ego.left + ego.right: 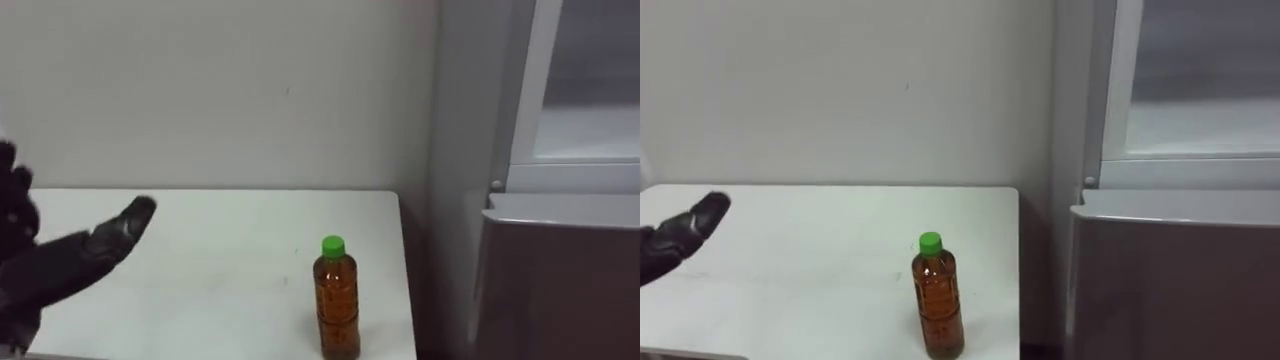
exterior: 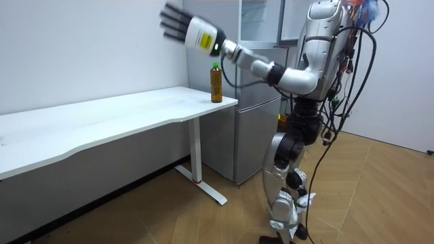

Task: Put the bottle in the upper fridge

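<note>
A clear bottle (image 1: 338,300) of brown drink with a green cap stands upright on the white table (image 1: 220,230), near its front right corner. It also shows in the right eye view (image 1: 939,300) and in the room view (image 2: 216,83). My left hand (image 1: 50,265) is raised above the table's right part, open with fingers spread, left of the bottle and holding nothing. The room view has that hand (image 2: 182,27) high above the table, up and left of the bottle. The fridge (image 1: 560,270) stands right of the table, with its upper compartment (image 1: 590,90) open.
A plain wall runs behind the table. The table's right edge lies close to the fridge's side, with a narrow gap between. In the room view I stand upright on the wood floor (image 2: 380,196) in front of the fridge (image 2: 258,129), turned toward the table's end.
</note>
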{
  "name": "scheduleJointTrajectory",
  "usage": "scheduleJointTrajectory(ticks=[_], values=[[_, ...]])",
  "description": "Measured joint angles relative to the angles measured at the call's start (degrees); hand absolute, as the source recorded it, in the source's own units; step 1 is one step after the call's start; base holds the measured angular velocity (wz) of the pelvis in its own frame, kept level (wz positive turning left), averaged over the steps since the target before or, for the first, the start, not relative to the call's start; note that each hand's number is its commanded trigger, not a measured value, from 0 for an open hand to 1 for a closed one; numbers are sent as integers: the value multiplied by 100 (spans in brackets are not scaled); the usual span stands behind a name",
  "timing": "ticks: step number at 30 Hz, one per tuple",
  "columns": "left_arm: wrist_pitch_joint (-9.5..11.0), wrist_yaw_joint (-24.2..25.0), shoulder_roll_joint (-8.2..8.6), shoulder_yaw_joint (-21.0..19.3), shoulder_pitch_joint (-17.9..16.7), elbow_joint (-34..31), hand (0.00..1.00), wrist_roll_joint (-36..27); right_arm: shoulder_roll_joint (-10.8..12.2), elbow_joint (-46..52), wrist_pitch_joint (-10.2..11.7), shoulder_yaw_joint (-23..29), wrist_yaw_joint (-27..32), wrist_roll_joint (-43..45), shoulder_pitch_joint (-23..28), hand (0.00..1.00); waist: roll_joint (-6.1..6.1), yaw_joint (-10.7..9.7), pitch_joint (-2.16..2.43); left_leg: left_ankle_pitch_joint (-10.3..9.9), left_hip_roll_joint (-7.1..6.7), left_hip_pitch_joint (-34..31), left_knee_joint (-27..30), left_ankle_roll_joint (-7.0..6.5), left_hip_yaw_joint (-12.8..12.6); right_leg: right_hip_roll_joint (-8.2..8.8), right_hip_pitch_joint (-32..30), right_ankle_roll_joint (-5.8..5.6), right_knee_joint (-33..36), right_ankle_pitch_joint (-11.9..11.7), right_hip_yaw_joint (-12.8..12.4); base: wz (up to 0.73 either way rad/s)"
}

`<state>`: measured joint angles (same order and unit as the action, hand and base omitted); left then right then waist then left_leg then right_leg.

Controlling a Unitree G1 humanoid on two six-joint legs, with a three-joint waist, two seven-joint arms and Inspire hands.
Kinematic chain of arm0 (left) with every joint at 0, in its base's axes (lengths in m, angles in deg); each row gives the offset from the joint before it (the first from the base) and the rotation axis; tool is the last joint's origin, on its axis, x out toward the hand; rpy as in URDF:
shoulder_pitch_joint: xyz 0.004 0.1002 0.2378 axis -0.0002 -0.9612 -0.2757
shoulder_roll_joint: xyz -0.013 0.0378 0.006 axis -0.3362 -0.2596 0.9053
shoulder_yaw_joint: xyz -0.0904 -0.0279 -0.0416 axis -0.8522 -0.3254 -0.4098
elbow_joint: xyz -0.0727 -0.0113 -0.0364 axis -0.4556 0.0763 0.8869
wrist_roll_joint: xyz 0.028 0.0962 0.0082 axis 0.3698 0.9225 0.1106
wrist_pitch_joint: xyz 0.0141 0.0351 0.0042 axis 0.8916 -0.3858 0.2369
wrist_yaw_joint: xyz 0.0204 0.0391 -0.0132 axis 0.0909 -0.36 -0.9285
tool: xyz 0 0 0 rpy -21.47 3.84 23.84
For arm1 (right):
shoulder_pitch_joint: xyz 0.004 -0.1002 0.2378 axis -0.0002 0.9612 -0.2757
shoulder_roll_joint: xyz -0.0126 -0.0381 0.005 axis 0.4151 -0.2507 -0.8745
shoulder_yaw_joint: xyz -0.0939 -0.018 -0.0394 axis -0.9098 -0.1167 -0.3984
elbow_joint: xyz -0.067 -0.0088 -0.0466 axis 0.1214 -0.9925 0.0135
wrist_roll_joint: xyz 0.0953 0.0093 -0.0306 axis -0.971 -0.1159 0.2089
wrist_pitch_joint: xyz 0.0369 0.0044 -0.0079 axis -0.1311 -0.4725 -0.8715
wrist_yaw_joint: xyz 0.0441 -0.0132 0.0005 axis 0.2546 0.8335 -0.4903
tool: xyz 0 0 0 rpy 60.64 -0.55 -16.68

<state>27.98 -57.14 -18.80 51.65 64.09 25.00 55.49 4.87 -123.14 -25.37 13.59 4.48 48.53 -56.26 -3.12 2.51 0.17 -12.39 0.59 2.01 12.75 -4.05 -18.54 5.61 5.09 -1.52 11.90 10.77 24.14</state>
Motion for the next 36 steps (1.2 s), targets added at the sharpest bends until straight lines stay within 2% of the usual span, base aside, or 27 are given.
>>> scheduleJointTrajectory(ticks=[2,3,6,8,9,11,16,20,24,27,30,33,36], values=[[9,-202,11,-27,-185,330,0,-149,13,-2,1,6,-55,3,-2,0,31,34,-10,-2,-1,-2,11,-3,4,2,-16,0,38,0,-1,0],[23,-263,23,-28,-261,596,0,-160,35,2,3,32,-87,10,1,0,55,79,-24,-6,-2,-19,22,-7,23,10,-24,-3,63,2,14,5],[84,-373,25,-3,-552,1455,0,-413,39,148,6,198,-223,-5,114,0,58,111,-28,-20,-16,6,19,-23,48,22,-29,-15,68,10,27,3],[114,-506,35,11,-667,2402,0,-724,40,209,7,212,-277,6,164,0,57,116,-26,-28,-28,29,18,-27,65,25,-4,-21,77,13,2,0],[117,-529,34,25,-711,2656,0,-800,40,220,8,211,-289,6,160,0,57,104,-27,-30,-29,22,18,-26,66,26,-9,-22,77,13,-6,-4],[122,-616,38,249,-847,3578,0,-930,39,239,12,212,-415,17,159,0,63,113,-26,-36,-36,43,19,-24,71,26,-19,-23,66,15,-41,-5],[177,-404,83,712,-1114,5291,0,-884,43,255,83,254,-504,27,212,0,95,86,-10,-38,-39,65,14,-27,58,28,-10,-27,62,24,-64,-2],[198,-89,90,1026,-1128,6831,0,-535,46,245,83,336,-627,13,275,0,118,37,-7,-38,-39,92,7,-26,66,7,78,-38,-20,14,-64,1],[68,150,143,1333,-1173,7487,0,-341,44,275,83,338,-664,14,269,0,121,24,-7,-36,-40,102,-3,-26,68,9,56,-38,-22,14,-55,0],[-136,339,190,1374,-1170,7835,0,-182,46,258,83,325,-715,12,257,0,126,-68,-6,-34,-39,137,-15,-23,60,-1,89,-38,-34,15,-71,-1],[-290,550,205,1372,-1116,7940,0,197,54,238,83,323,-730,38,238,0,145,-94,-6,-30,-34,164,-47,-17,16,-14,82,-34,-33,16,-137,-8],[-346,663,209,1432,-988,7946,0,487,111,170,83,324,-760,-24,215,0,206,-243,-4,-27,-31,156,-50,-12,10,-16,68,-30,-35,20,-139,0],[-399,745,210,1596,-710,8002,0,687,196,169,98,329,-778,-93,209,0,271,-321,-11,-21,-31,173,-96,-5,-36,-34,68,-29,-35,18,-246,-10]])
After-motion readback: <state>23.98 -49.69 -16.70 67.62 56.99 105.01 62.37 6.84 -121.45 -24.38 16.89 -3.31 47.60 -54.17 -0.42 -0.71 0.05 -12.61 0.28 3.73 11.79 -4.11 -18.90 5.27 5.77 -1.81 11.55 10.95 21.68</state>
